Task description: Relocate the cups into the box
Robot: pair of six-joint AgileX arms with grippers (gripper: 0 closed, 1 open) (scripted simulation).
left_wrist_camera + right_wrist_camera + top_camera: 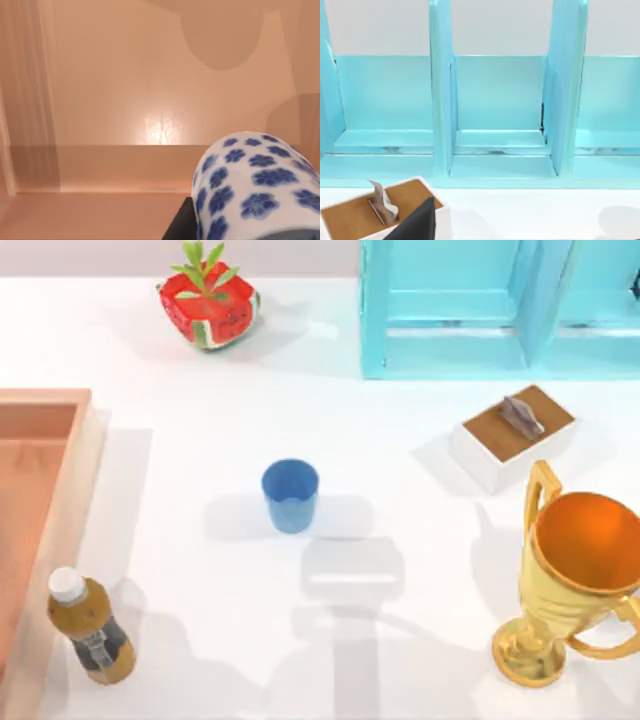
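Note:
The plain blue cup (pixel 290 495) stands upright in the middle of the table, with nothing touching it. The wooden box (pixel 40 405) lies at the table's left edge, partly cut off. In the left wrist view the white cup with blue flowers (pixel 255 190) hangs close to the camera over the box's floor (pixel 125 75). My left gripper (pixel 250 232) is shut on it, and one dark finger (pixel 181 226) shows beside the cup. A dark finger (pixel 417 225) of my right gripper pokes into the right wrist view near the small white box (pixel 380 212).
A brown bottle (pixel 90 628) stands just right of the box's near wall. A gold trophy (pixel 575 570) is at the front right, with a white box with a brown top (pixel 515 435) behind it. A turquoise cabinet (pixel 490 305) and a watermelon planter (pixel 207 302) stand at the back.

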